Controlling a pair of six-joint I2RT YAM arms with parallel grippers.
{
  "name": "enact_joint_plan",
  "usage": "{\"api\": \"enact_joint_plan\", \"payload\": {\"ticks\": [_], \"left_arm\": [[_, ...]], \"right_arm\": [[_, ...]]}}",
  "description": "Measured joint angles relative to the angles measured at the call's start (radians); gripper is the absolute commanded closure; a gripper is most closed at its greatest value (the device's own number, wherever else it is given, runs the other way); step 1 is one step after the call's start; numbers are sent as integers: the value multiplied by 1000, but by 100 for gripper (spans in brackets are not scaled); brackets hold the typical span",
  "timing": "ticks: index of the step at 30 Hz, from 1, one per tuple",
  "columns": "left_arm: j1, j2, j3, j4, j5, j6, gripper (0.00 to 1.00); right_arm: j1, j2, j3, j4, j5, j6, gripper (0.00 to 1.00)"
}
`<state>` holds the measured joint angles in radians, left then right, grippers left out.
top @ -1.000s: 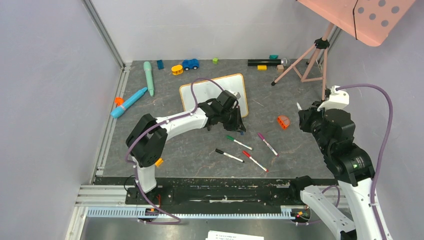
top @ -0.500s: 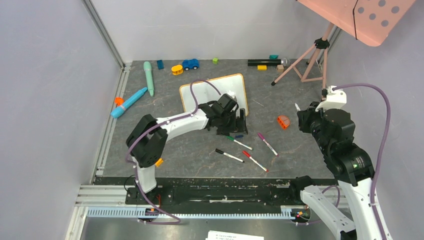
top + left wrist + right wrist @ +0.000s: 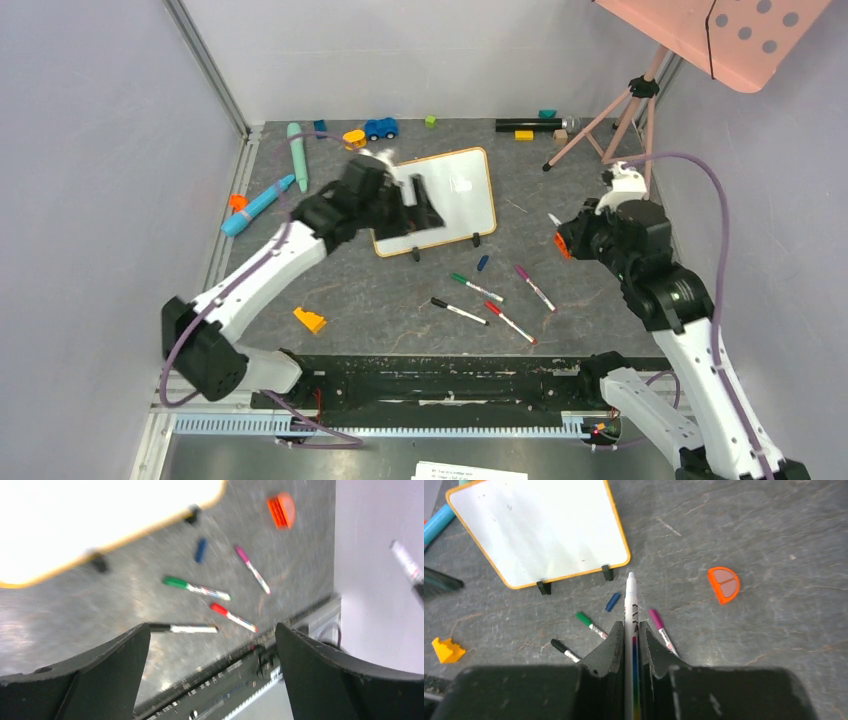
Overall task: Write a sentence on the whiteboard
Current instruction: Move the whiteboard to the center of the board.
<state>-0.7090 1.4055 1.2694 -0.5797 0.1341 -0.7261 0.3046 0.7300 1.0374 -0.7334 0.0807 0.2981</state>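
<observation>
The whiteboard (image 3: 455, 190) (image 3: 544, 530) stands propped up at mid-table, orange-framed, with two black clip feet on its near edge. The sentence is not in view; the board's face shows only faint smudges. My right gripper (image 3: 631, 625) (image 3: 570, 237) is shut on a white marker (image 3: 630, 600) whose uncapped tip points toward the board's near right corner, above the table. A small blue cap (image 3: 612, 601) lies just below the board. My left gripper (image 3: 420, 208) (image 3: 212, 647) hovers over the board's left part, open and empty.
Green (image 3: 591, 624), black (image 3: 564, 651), purple (image 3: 661, 630) and red (image 3: 232, 617) markers lie near the board's front. An orange half-round piece (image 3: 723, 584) sits to the right, a yellow block (image 3: 309, 320) front left. Toys (image 3: 380, 128), pens (image 3: 258, 205) and a tripod (image 3: 620, 125) line the back.
My left gripper opened and swung back left over the board, leaving the blue cap on the table. The right arm moved left toward the board with its marker.
</observation>
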Motion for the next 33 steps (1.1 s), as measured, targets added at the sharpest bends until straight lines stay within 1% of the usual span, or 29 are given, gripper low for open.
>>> {"api": "enact_joint_plan", "payload": {"ticks": [3, 5, 6, 9, 11, 13, 16, 19, 21, 23, 26, 29, 33], "left_arm": [[223, -95, -59, 6, 78, 42, 0], [323, -131, -82, 9, 80, 85, 0], [354, -151, -93, 10, 79, 113, 0], [373, -226, -147, 41, 78, 208, 0], [371, -283, -193, 70, 47, 252, 0], [385, -326, -229, 91, 21, 272, 0], [454, -347, -260, 125, 18, 280, 0], [545, -336, -288, 166, 76, 285, 0], [608, -311, -308, 213, 167, 292, 0], [660, -262, -312, 258, 264, 295, 0], [730, -143, -286, 315, 408, 297, 0], [776, -38, -268, 380, 503, 296, 0], [798, -10, -276, 462, 584, 297, 0]], "right_arm": [[0, 79, -2, 37, -60, 18, 100], [0, 124, -2, 57, -86, 25, 100], [0, 143, -2, 68, -97, 27, 100], [0, 185, 2, 89, -126, 30, 100], [0, 219, 14, 93, -142, 31, 100], [0, 258, 35, 95, -156, 30, 100], [0, 319, 84, 89, -159, 18, 100], [0, 375, 144, 88, -159, 3, 100], [0, 399, 175, 89, -159, 0, 100], [0, 412, 195, 90, -159, 3, 100], [0, 426, 217, 90, -164, 21, 100], [0, 443, 232, 92, -182, 39, 100], [0, 480, 264, 95, -206, 47, 100]]}}
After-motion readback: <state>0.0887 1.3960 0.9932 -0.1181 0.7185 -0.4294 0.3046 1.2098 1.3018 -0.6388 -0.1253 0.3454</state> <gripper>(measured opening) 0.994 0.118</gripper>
